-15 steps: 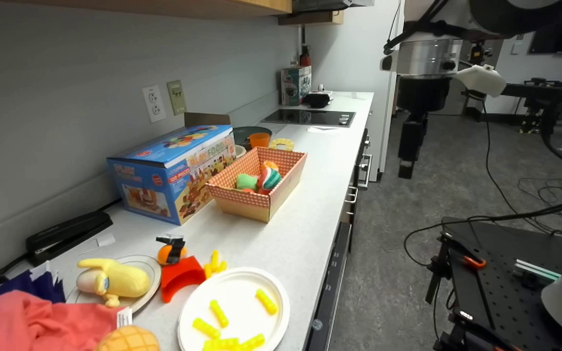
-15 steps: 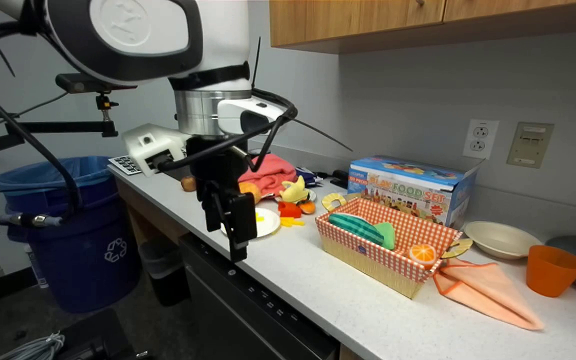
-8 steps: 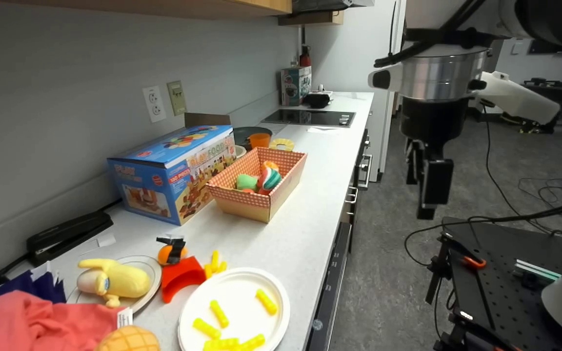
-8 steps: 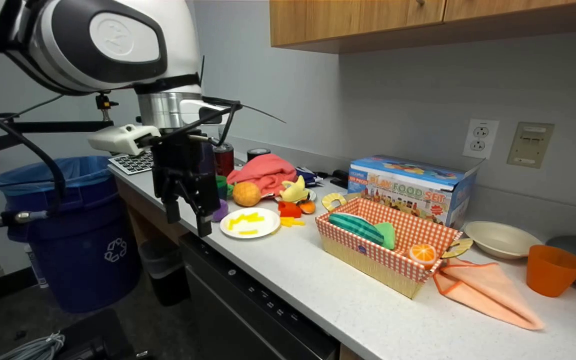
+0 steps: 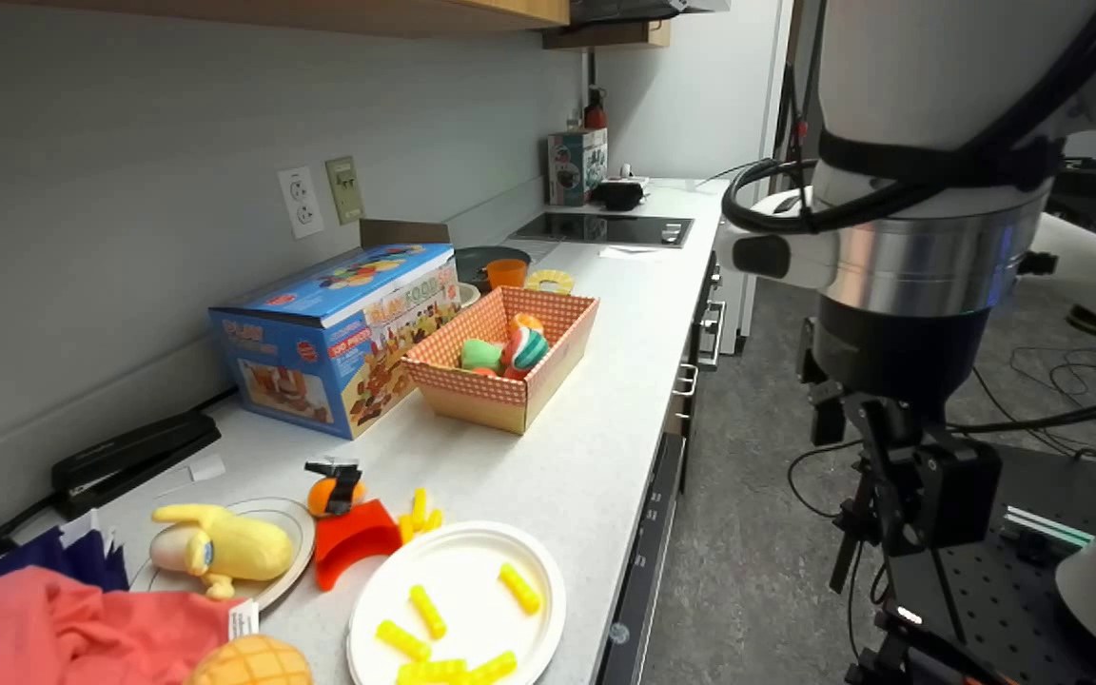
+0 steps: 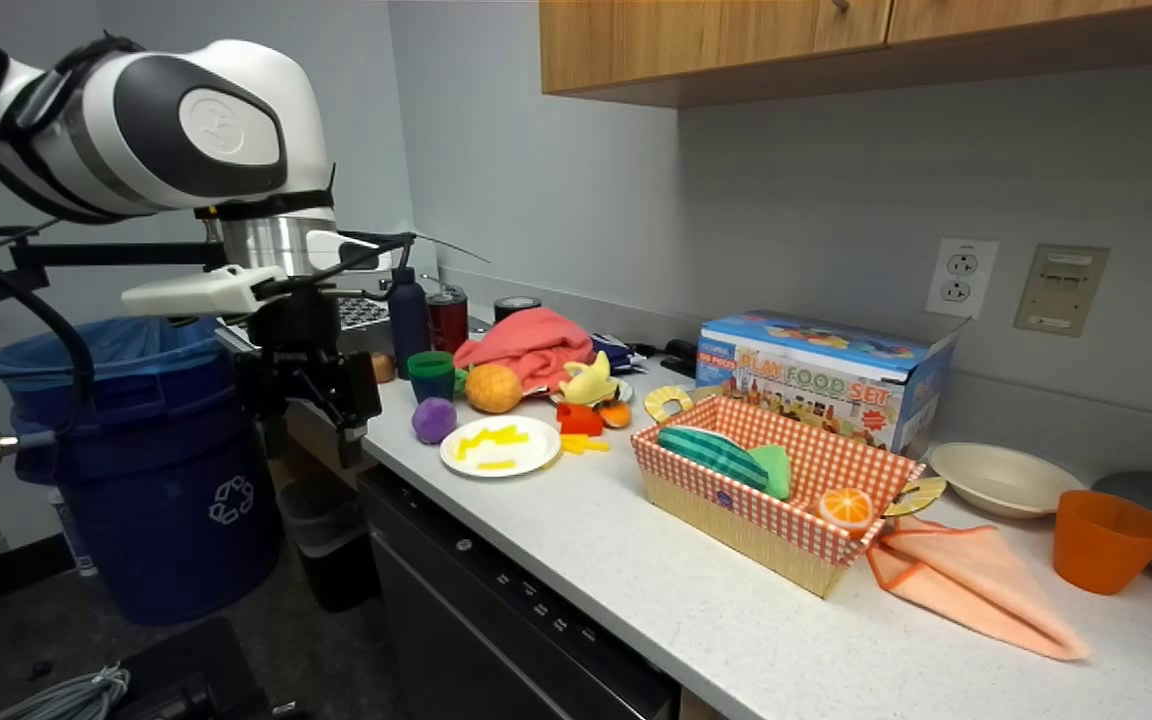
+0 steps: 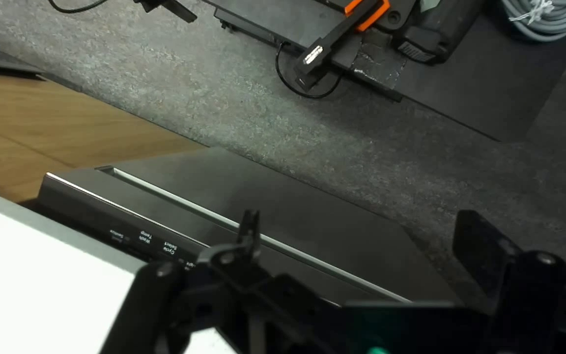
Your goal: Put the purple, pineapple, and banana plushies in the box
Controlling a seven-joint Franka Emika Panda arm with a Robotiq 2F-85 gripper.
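Note:
The purple plushie (image 6: 434, 420) sits on the counter beside the white plate in an exterior view. The round orange-yellow pineapple plushie (image 6: 493, 388) lies just behind it and shows partly at the bottom edge in an exterior view (image 5: 251, 663). The yellow banana plushie (image 5: 239, 547) rests on a plate; it shows in both exterior views (image 6: 588, 382). The red-checked box (image 6: 736, 530) holds a green-striped plushie, a green piece and an orange slice. My gripper (image 6: 314, 445) is open and empty, off the counter's front edge. In the wrist view its fingers (image 7: 359, 216) are wide apart above the dishwasher front.
A white plate (image 5: 458, 542) with yellow pieces, a red holder (image 5: 355, 540), a green cup (image 6: 432, 376) and a pink cloth (image 6: 526, 345) lie near the plushies. A blue play food box (image 5: 339, 323) stands behind the checked box. A dark bottle (image 6: 408, 325) stands farther back.
My arm has moved along the counter away from the checked box, towards the plushies' end. The purple plushie, hidden behind the gripper a second ago in an exterior view, is uncovered. The plushies have not moved.

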